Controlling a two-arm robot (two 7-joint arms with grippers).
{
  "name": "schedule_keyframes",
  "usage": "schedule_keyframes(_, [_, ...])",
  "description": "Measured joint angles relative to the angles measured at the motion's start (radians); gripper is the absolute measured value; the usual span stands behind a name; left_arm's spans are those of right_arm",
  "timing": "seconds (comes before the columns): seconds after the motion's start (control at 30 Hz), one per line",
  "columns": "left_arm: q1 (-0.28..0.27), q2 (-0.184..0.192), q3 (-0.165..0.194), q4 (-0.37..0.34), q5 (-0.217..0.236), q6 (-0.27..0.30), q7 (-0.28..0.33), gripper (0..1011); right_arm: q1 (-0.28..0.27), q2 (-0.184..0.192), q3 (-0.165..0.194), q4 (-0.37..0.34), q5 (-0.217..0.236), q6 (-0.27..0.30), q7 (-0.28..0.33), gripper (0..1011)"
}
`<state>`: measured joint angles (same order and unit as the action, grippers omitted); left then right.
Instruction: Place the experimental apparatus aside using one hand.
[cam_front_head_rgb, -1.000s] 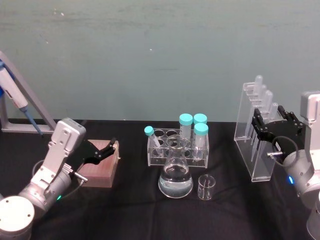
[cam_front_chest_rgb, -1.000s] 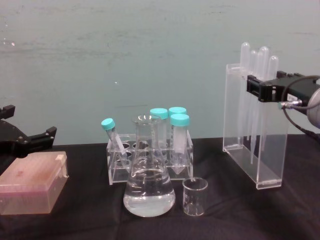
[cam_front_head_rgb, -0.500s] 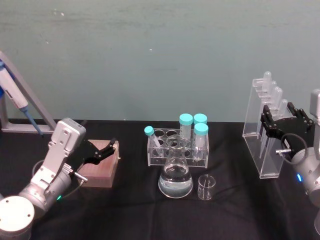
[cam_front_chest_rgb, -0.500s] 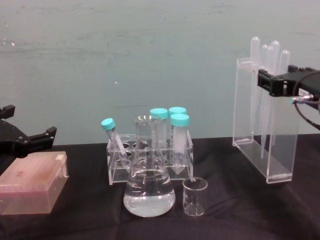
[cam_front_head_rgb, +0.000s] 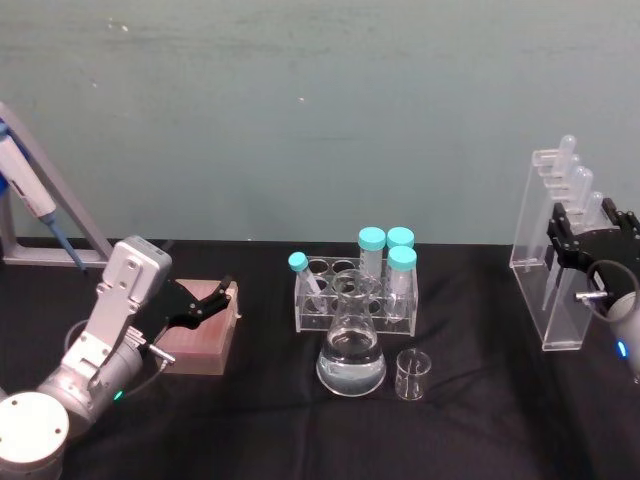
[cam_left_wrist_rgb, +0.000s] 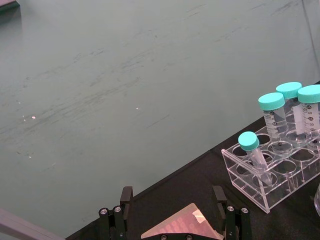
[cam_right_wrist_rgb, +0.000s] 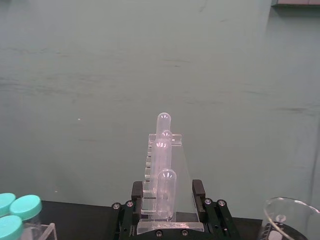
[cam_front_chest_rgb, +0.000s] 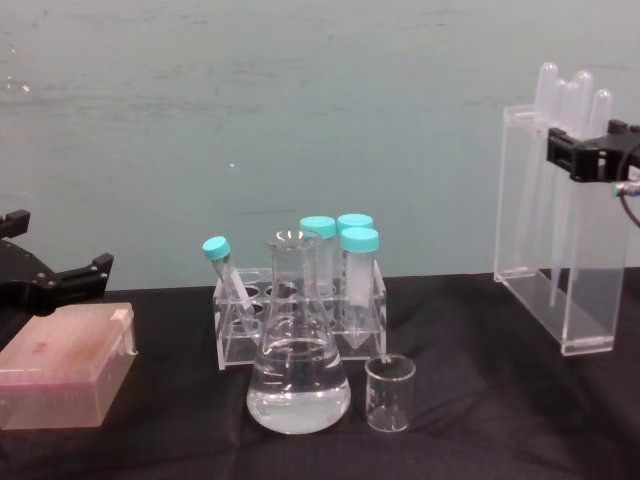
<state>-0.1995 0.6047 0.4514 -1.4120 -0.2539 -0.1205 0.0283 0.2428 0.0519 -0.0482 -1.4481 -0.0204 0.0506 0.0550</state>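
The experimental apparatus spreads across the black table. My right gripper (cam_front_head_rgb: 590, 242) (cam_front_chest_rgb: 590, 158) is shut on the tall acrylic stand (cam_front_head_rgb: 545, 262) (cam_front_chest_rgb: 548, 250) (cam_right_wrist_rgb: 165, 202) with long pipettes, gripping its upper part and holding it upright at the far right. The conical flask (cam_front_head_rgb: 351, 345) (cam_front_chest_rgb: 298, 360) with clear liquid stands at the centre front. A small beaker (cam_front_head_rgb: 412, 374) (cam_front_chest_rgb: 390, 393) stands just to its right. My left gripper (cam_front_head_rgb: 215, 300) (cam_left_wrist_rgb: 172, 200) hangs open over a pink box at the left.
A clear rack (cam_front_head_rgb: 355, 292) (cam_front_chest_rgb: 300, 310) of teal-capped tubes stands right behind the flask. The pink box (cam_front_head_rgb: 200, 338) (cam_front_chest_rgb: 65, 365) lies at the left. A blue-and-white pipette on a sloping holder (cam_front_head_rgb: 30, 200) stands at the far left back.
My right gripper has carried the acrylic stand rightward, away from the flask and rack, toward the table's right side. The left arm, flask, beaker and rack have not moved.
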Motion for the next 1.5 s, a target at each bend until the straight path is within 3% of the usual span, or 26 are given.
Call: schedule_keyframes(1.5, [0.000, 0.000, 0.000, 0.000, 0.000, 0.000, 0.000, 1000, -0.016, 0.066, 0.073, -0.015, 0.023, -0.006, 0.037, 596])
